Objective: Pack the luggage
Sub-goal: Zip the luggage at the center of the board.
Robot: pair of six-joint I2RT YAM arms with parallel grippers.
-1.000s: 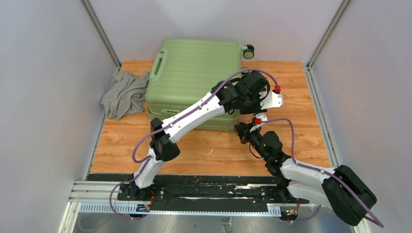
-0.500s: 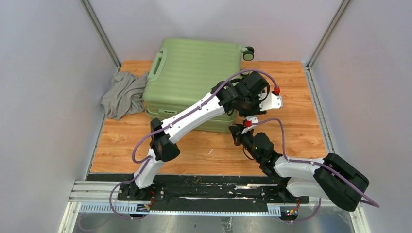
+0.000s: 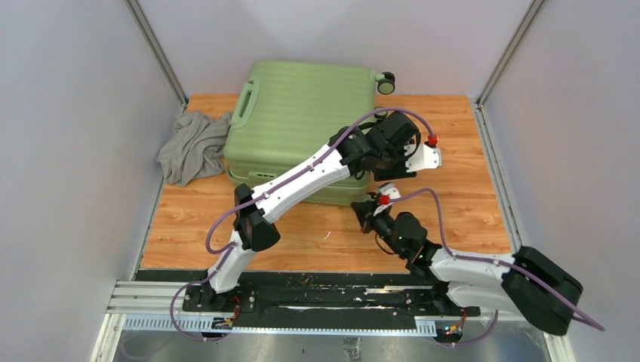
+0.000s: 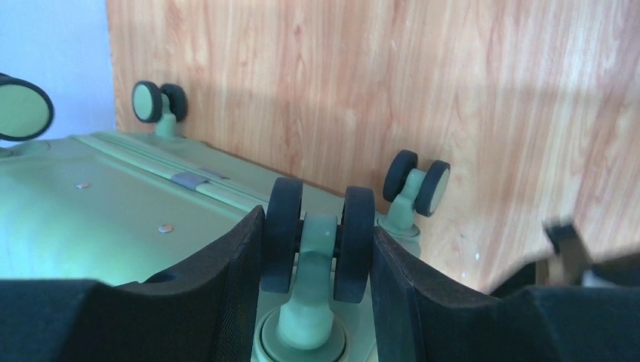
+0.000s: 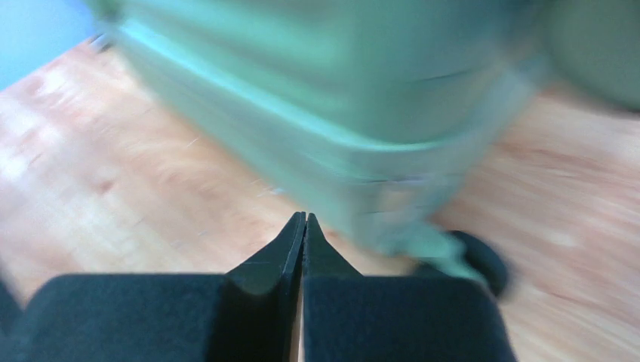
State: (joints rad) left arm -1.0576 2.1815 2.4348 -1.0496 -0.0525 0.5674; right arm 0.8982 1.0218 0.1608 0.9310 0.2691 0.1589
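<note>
Our left gripper [image 4: 317, 235] pinches a near-right luggage [image 3: 302, 105] wheel [image 4: 282, 234]; it may swivel and slip (right gripper [image 5: 303, 226] pressed together).

Ribbed matt plastic luggage [image 3: 302, 105], wood-grain table [image 3: 472, 192], soft cloth [image 3: 192, 147]

Light-green ribbed luggage [image 3: 302, 113] closed, lying flat; corner wheel [image 4: 284, 234] clamped in left hand [image 4: 317, 237], shell beyond.

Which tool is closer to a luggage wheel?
Left. The left tool clamps one wheel of the luggage; the right tool, shut, hangs beside the near corner.
</note>
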